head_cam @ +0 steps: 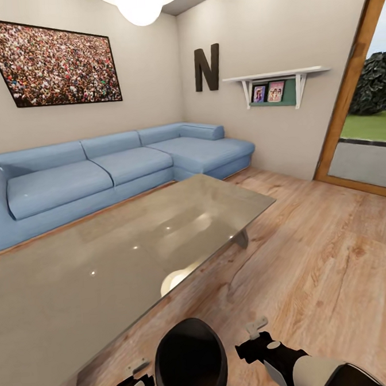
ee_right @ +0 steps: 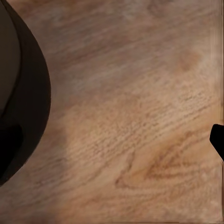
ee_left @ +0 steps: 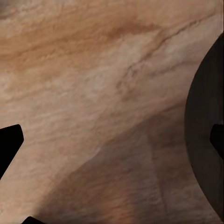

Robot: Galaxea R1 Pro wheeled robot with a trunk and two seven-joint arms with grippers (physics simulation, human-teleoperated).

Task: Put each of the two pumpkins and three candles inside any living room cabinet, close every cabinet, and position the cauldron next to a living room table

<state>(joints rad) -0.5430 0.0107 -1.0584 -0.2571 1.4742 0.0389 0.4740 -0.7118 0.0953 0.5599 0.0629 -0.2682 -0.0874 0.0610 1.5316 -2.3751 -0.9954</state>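
Both hands reach forward low, flanking the round black cauldron (head_cam: pixel 190 360) above the wooden floor (head_cam: pixel 313 265): left hand (head_cam: pixel 134 381) and right hand (head_cam: pixel 255 335) spread wide against its sides; firm grip unclear. Beyond, the glass-topped low table (head_cam: pixel 106 262)

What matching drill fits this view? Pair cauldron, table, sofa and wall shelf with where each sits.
Things:
1. cauldron
2. table
3. sofa
4. wall shelf

Places:
A. along the far walls, wrapping the corner
B. between the left end effector and the right end effector
C. mounted high, beside the letter N
D. on the wood floor, in front of the sofa

Pairs: 1-B, 2-D, 3-A, 4-C
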